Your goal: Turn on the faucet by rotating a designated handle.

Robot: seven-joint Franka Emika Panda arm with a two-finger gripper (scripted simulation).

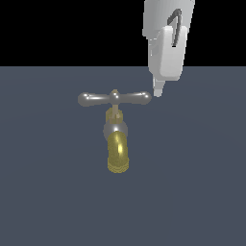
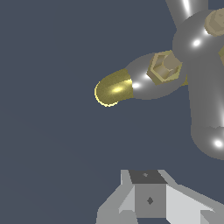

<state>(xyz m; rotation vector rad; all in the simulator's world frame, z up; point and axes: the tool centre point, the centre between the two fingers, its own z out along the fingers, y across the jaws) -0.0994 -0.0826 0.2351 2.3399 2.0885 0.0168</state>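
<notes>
Your end effector (image 1: 157, 92) hangs upper right, fingertips together, holding nothing, just beside the handle (image 1: 114, 99) at frame centre. Push too high and you'll skid over that rounded end, leaving the faucet (image 1: 116, 139) unturned.

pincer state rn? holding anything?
Pincer: holding nothing; it sits just beside the handle end on the exterior view's right. Open or closed cannot be told.
</notes>
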